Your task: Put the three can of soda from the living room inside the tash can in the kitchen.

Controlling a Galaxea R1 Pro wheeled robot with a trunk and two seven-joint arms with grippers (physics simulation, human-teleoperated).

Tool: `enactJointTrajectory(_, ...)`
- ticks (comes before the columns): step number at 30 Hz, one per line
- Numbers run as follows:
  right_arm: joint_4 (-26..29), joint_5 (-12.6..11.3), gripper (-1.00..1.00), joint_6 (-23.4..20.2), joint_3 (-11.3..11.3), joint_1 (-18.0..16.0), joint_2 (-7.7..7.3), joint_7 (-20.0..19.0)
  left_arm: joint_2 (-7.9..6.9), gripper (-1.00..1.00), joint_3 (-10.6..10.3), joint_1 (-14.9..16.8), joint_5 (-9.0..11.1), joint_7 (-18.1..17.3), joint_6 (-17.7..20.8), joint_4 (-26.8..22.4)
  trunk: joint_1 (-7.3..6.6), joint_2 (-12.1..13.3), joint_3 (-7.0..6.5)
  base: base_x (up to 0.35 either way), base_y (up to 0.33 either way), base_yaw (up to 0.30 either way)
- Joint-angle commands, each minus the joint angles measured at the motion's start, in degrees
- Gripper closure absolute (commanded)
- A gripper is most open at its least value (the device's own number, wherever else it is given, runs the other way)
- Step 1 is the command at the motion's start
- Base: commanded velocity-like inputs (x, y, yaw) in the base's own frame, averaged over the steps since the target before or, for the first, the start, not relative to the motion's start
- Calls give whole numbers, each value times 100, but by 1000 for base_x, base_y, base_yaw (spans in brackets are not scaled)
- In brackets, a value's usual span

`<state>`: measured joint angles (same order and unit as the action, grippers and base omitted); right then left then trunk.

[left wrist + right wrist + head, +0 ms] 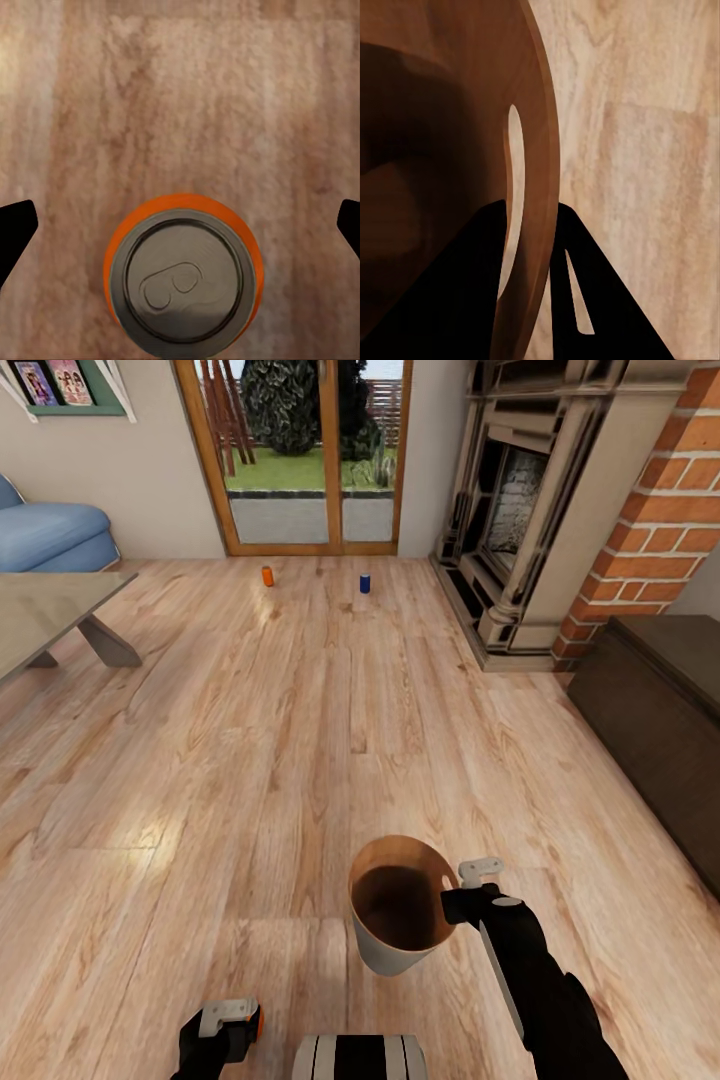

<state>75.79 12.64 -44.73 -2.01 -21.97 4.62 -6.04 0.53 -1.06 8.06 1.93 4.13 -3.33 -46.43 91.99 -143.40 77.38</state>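
I hold the trash can (380, 957), white-grey outside and brown inside, low in front of me; my right gripper (466, 892) is shut on its rim. In the right wrist view the fingers (607, 300) straddle the bin's brown wall (450, 112). My left gripper (225, 1028) hangs low at the left, open. Between its wide-apart fingertips (16, 225) stands an orange soda can (184, 277), seen from above, untouched by them. A second orange can (267, 576) and a dark blue can (365, 583) stand far ahead on the wood floor near the glass doors (315, 460).
A low grey table (50, 615) and a blue sofa (50, 535) are at the left. The fireplace (520, 510) with its brick column (660, 520) and a dark cabinet (660, 700) line the right side. Open plank floor lies between me and the far cans.
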Motion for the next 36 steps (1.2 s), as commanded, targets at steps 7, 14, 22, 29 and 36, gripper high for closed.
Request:
enactJointTrajectory(7, 46, -86, 100, -9, -1, -1, 9, -21, 0, -100, 0, 1, 0, 3, -1, 2, 0, 0, 0, 8, 0, 0)
enactJointTrajectory(14, 49, -90, 100, -9, -1, -1, 5, -20, 0, -100, 0, 1, 0, 3, -1, 12, 0, 0, 0, 0, 0, 0)
enactJointTrajectory(22, 49, -94, 100, -9, -1, -1, 5, -13, -1, -100, 0, 1, 0, 8, -1, 27, 0, 0, 11, 0, 0, 0)
enactJointTrajectory(29, 49, -95, 100, -3, -1, -1, 12, -12, -6, -100, 0, 1, 0, 9, -8, 43, 0, 0, 61, 0, 0, 0)
enactJointTrajectory(36, 49, -95, 100, -9, -1, -1, 12, -11, -9, -100, 0, 2, 0, 9, -10, 68, 0, 0, 67, 0, 0, 0)
